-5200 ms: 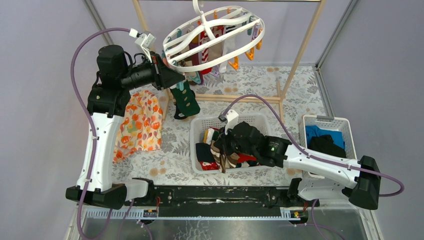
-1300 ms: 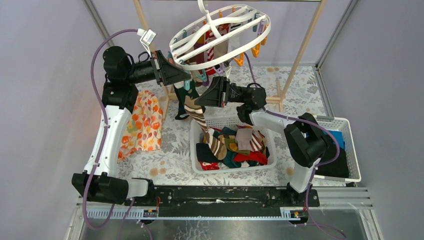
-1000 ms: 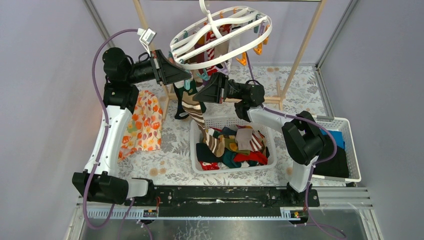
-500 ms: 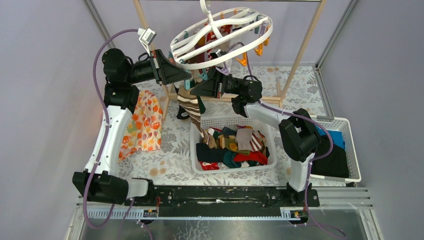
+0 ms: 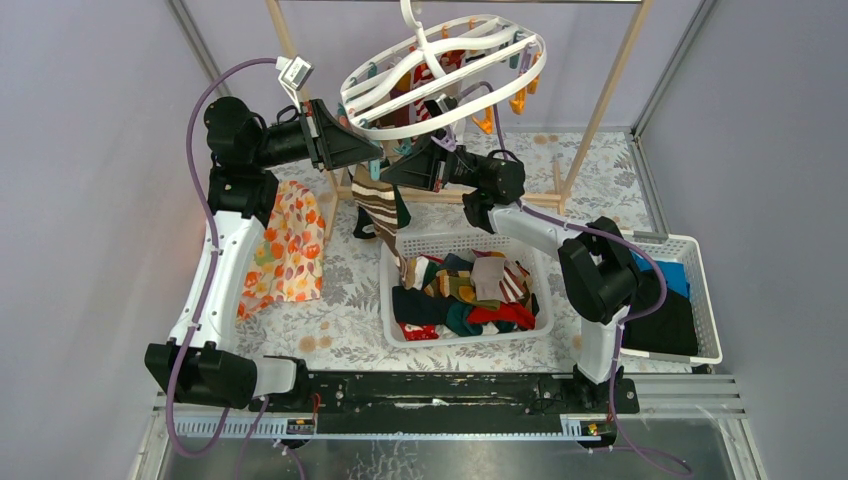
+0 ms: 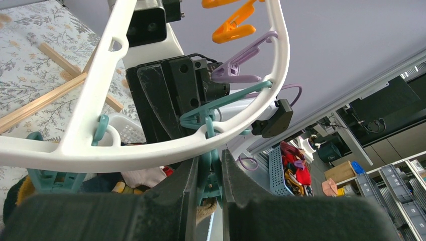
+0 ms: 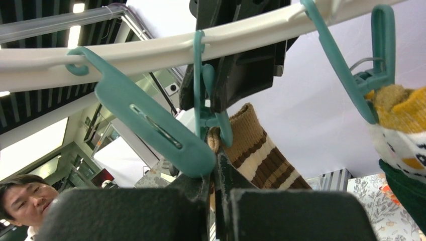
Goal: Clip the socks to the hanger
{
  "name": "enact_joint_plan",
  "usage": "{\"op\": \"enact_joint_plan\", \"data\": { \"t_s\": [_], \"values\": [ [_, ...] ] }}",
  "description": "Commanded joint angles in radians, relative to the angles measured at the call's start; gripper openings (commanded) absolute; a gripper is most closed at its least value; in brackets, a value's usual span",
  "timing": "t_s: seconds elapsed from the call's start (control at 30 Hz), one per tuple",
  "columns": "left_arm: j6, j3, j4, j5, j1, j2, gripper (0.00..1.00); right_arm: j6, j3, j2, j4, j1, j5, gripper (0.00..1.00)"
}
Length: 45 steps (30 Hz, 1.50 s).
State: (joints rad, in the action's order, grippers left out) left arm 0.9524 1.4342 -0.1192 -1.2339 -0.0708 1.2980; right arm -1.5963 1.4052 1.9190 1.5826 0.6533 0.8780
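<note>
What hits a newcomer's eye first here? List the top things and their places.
The white oval hanger hung high at the back, with both arms meeting under its near rim: the left gripper pinches a teal clip while the right gripper holds a brown striped sock up to it. Below, mid-table, a white basket brims with mixed socks.

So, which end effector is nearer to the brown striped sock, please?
Right: the right end effector grips the brown striped sock; the left end effector pinches the teal clip just above it.

no legible text, labels, brand marks or numbers in any of the three views; nothing printed resolves enough to read.
</note>
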Motion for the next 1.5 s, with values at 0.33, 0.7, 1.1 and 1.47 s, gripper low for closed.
{"op": "enact_joint_plan", "data": {
  "t_s": [0.33,0.7,1.1,1.47],
  "values": [
    [-0.003,0.011,-0.053,-0.059,0.003,-0.031,0.01,0.065,-0.007,-0.043,0.132,-0.006,-0.080,0.00],
    [-0.040,0.032,-0.013,-0.064,0.004,-0.036,0.01,0.088,-0.056,-0.088,0.131,-0.030,-0.115,0.00],
    [-0.050,0.045,-0.002,-0.055,0.003,-0.033,0.02,0.070,-0.022,-0.087,0.128,-0.013,-0.099,0.00],
    [-0.161,0.082,0.130,-0.013,0.003,-0.039,0.54,0.078,-0.003,-0.084,0.124,-0.006,-0.125,0.00]
  ]
}}
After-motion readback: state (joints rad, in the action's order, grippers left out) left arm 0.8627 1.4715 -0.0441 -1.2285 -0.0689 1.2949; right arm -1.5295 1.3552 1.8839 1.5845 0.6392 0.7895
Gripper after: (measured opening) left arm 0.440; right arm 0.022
